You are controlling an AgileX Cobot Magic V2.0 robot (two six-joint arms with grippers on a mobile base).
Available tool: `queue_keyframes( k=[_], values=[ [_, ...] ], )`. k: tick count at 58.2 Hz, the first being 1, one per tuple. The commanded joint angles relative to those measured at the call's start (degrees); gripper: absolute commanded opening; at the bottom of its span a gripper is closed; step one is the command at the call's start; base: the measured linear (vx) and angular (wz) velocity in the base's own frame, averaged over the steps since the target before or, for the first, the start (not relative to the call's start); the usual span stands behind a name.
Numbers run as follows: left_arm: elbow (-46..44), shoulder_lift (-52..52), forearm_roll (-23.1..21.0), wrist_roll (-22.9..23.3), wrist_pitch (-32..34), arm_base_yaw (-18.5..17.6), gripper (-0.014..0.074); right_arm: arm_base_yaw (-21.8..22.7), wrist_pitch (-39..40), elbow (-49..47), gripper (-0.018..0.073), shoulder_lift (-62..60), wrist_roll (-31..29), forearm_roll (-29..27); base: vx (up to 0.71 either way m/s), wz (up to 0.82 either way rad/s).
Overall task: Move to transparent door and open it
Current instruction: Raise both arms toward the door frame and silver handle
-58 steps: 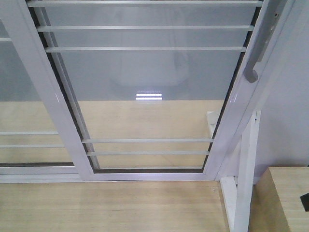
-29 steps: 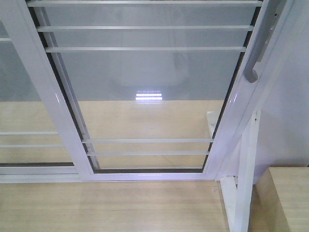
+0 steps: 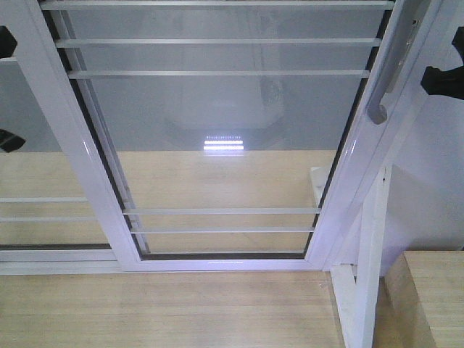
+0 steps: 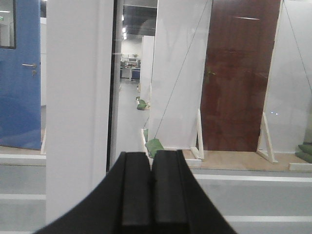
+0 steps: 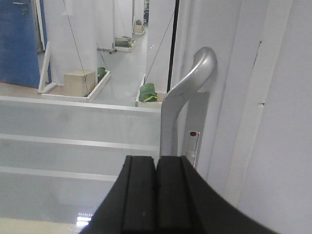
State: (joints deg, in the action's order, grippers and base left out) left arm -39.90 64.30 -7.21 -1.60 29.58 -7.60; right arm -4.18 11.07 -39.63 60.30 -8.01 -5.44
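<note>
The transparent door [image 3: 217, 109] fills the front view: clear glass in a white frame with thin white horizontal bars. Its curved silver-grey bar handle [image 3: 378, 109] is on the right stile. In the right wrist view the handle [image 5: 181, 92] stands just beyond and slightly right of my right gripper [image 5: 156, 158], which is shut and empty, with no contact seen. My left gripper [image 4: 151, 153] is shut and empty, facing a white stile [image 4: 78, 107]. Black parts of the arms show at the left edge [image 3: 6, 42] and right edge [image 3: 444, 81] of the front view.
A similar white-framed glass panel without a handle [image 3: 32, 181] overlaps on the left. A white support brace [image 3: 366, 275] and a wooden box [image 3: 428, 297] stand at the lower right. A wood floor strip [image 3: 167, 312] lies before the door track.
Black gripper parts have come into the front view at the left and right edges. The small black part at the lower right edge went out of view. The door has not moved.
</note>
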Motion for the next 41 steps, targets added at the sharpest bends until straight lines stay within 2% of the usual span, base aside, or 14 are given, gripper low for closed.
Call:
queue_keyframes(
  k=[1, 17, 24, 32, 41],
  values=[
    [-2.26, -0.55, -0.17, 0.67, 5.84, -0.33, 0.0003, 0.28, 5.61, -2.20, -0.0004, -0.07, 0.09, 0.28, 0.00, 0.00],
    [-2.44, -0.56, -0.17, 0.71, 5.15, -0.33, 0.0004, 0.28, 5.31, -2.20, -0.0002, 0.61, 0.09, 0.28, 0.00, 0.00],
    [-2.44, -0.56, -0.11, 0.65, 0.83, -0.33, 0.0011, 0.28, 4.55, -2.20, 0.0017, 0.61, 0.09, 0.34, 0.00, 0.00],
    [-2.44, -0.56, 0.42, 0.61, -3.08, -0.33, 0.0062, 0.28, 4.50, -2.20, 0.0111, 0.61, 0.09, 0.56, 0.00, 0.00],
    [-2.44, -0.56, 6.37, 0.46, -5.02, -0.33, 0.0151, 0.28, 4.50, -2.20, 0.0284, 0.61, 0.09, 0.77, 0.00, 0.00]
  ],
)
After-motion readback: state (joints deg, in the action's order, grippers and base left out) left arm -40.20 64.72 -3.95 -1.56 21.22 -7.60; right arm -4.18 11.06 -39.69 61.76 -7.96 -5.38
